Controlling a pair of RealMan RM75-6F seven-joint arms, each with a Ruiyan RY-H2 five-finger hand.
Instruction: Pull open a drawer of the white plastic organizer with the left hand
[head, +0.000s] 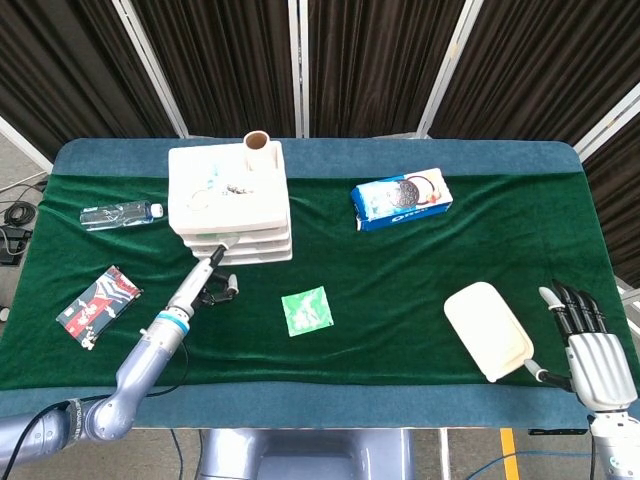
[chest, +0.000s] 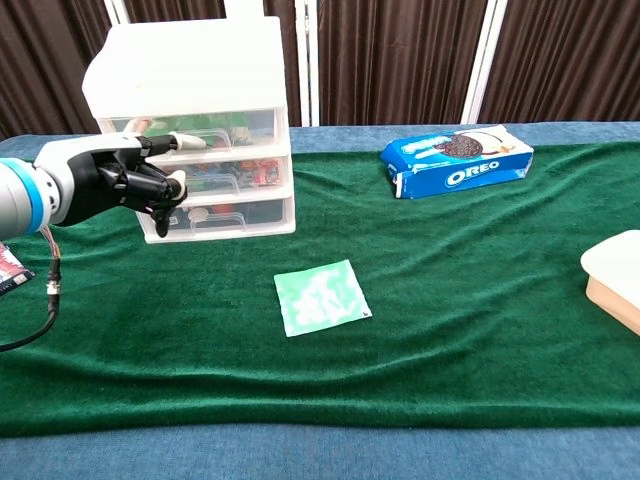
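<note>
In front of the white plastic organizer (chest: 190, 125), which stands at the table's far left side, we hold our left hand (chest: 125, 180) with one finger stretched toward the top drawer's handle (chest: 195, 140) and the rest curled, holding nothing. We judge this lets the fingertip hook the handle. Our right hand (head: 590, 345) rests spread, well away from the organizer.

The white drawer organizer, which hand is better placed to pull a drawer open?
Left. The left hand is right at the organizer's drawer fronts, while the right hand sits at the table's near right edge.
</note>
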